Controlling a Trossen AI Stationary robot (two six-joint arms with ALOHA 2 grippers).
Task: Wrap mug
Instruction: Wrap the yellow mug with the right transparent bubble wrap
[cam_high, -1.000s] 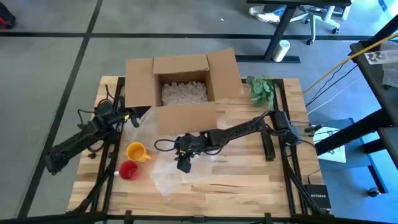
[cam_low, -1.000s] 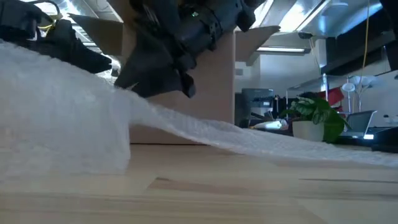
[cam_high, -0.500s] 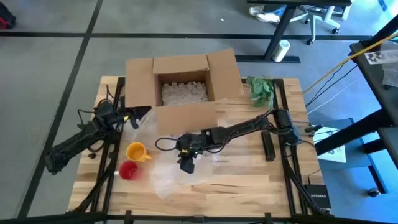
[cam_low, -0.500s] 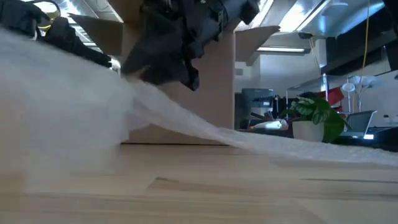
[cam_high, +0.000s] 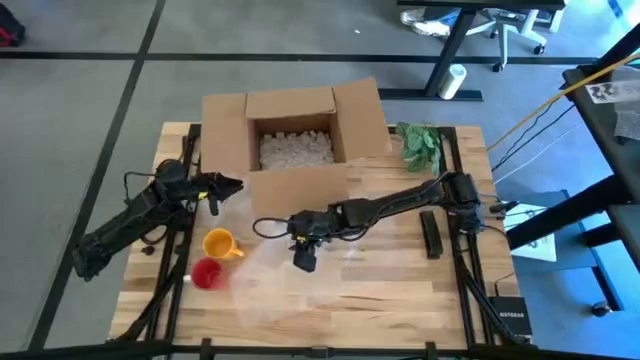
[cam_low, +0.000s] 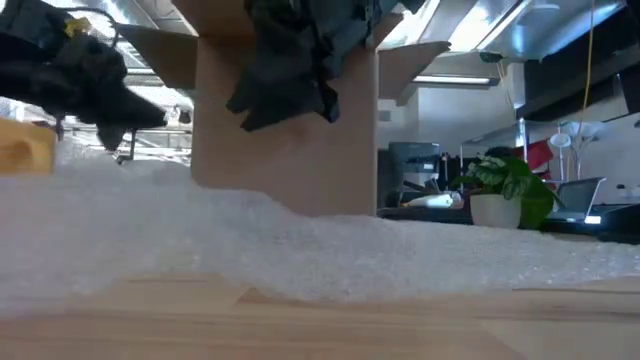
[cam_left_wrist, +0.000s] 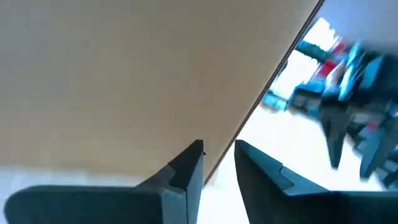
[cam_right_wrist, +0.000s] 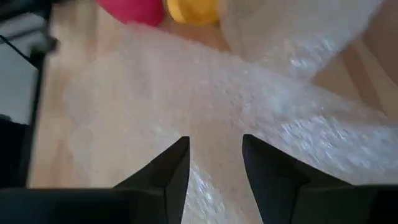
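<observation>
A sheet of clear bubble wrap (cam_high: 270, 282) lies spread flat on the wooden table (cam_high: 400, 290); it fills the foreground of the low view (cam_low: 300, 250). A yellow mug (cam_high: 218, 243) and a red mug (cam_high: 206, 273) stand at its left edge. My right gripper (cam_high: 303, 262) hovers open above the wrap (cam_right_wrist: 249, 93), fingers pointing down, with nothing between them. My left gripper (cam_high: 232, 186) is open in the air by the box's front flap (cam_left_wrist: 124, 74), to the far side of the yellow mug.
An open cardboard box (cam_high: 295, 135) with white packing fill stands at the table's far middle, its front flap hanging toward me. A green plant (cam_high: 420, 145) sits at the far right. Bare wood lies to the right of the wrap and along the near edge.
The bubble wrap, which was lifted off the table at my two grippers, has dropped and now lies flat. My right gripper has risen a little and shifted toward the right edge. My left gripper has opened and dipped slightly.
</observation>
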